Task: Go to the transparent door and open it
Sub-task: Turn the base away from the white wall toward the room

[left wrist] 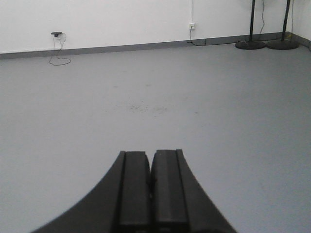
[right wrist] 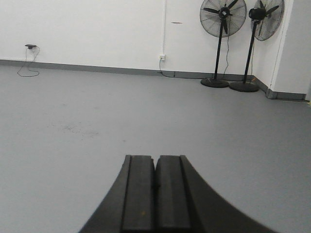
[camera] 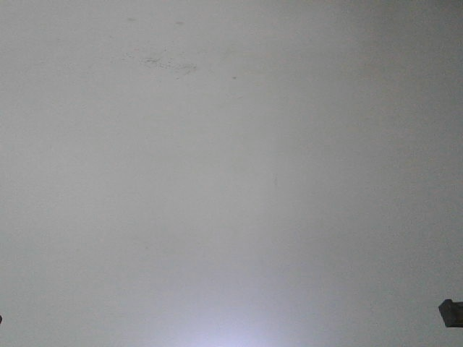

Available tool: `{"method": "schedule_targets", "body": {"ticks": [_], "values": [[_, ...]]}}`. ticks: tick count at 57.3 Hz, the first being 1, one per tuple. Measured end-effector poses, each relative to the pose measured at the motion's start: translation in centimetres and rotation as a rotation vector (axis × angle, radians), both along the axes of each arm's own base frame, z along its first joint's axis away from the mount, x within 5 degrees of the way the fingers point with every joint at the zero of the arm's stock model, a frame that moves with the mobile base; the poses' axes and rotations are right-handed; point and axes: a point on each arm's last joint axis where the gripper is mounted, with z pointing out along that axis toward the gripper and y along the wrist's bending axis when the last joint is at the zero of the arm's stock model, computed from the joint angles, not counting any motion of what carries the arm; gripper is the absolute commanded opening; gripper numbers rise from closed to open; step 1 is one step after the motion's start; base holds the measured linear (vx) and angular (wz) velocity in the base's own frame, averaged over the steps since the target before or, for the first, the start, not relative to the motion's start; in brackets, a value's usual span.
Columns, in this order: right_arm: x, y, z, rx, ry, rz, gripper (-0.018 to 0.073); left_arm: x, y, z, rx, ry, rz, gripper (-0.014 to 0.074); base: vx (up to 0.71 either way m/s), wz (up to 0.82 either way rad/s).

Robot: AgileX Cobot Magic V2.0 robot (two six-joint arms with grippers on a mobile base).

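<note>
Left end effector [left wrist: 150, 158] sits at 6 o'clock in the left wrist view. Its two black fingers are pressed together with nothing between them. Past it lies a big grey floor [left wrist: 146, 97], with a white wall [left wrist: 121, 19] at 12 o'clock, a wall socket [left wrist: 192, 25] at 1 o'clock and a loose cable [left wrist: 59, 60] at 10 o'clock. In the right wrist view the right end effector [right wrist: 155, 159] is also at 6 o'clock, squeezed tight and holding nothing, and two tall fans [right wrist: 222, 17] stand by the wall at 1 o'clock. The front view shows only grey floor with a faint scuff mark [camera: 170, 63] at 11 o'clock and a small dark piece [camera: 450, 313] at 4 o'clock; I cannot tell what that piece is. The transparent door is in none of these views, so it is probably off to one side or behind. I think the job has hardly begun and the step now is to find the door. To do it well, the robot should turn slowly until the glass and its long handle show up. Then it should drive up straight and spread the fingers only when the handle is near.
</note>
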Motion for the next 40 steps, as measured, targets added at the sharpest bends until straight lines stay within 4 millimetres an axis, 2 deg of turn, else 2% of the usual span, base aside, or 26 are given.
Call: {"method": "schedule_targets", "body": {"ticks": [40], "values": [[0.0,0.0,0.0,0.0,0.0,0.0,0.0011,0.0,0.0,0.0,0.0,0.0,0.0,0.0003,0.24,0.13]]}}
